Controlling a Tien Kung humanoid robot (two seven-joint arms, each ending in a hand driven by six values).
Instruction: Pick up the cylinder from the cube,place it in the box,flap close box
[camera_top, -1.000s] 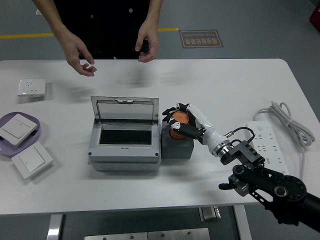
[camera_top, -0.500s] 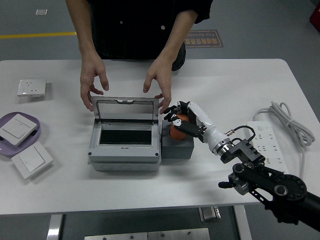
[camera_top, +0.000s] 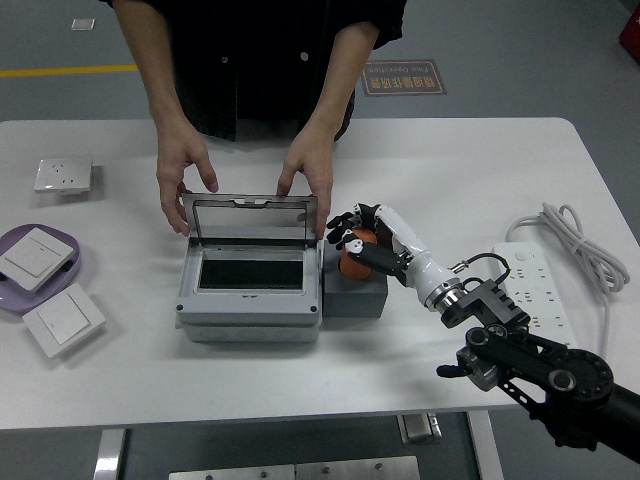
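I'm looking into a lab or workshop test bay: grey floor with a yellow line (camera_top: 70, 70) and a floor sign (camera_top: 404, 77) far beyond my right hand (camera_top: 360, 240), a bare white table (camera_top: 450, 160), wall switches (camera_top: 62, 320) well left, a power strip (camera_top: 535, 285) on the right.

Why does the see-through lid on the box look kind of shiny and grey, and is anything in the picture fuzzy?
In the head view, the raised clear lid catches even overhead light, giving a dull grey sheen rather than harsh glare; the box interior stays dark. Shadows on the white table are soft. Nothing looks blurred: the person's hands and the right hand around the orange cylinder are sharp.
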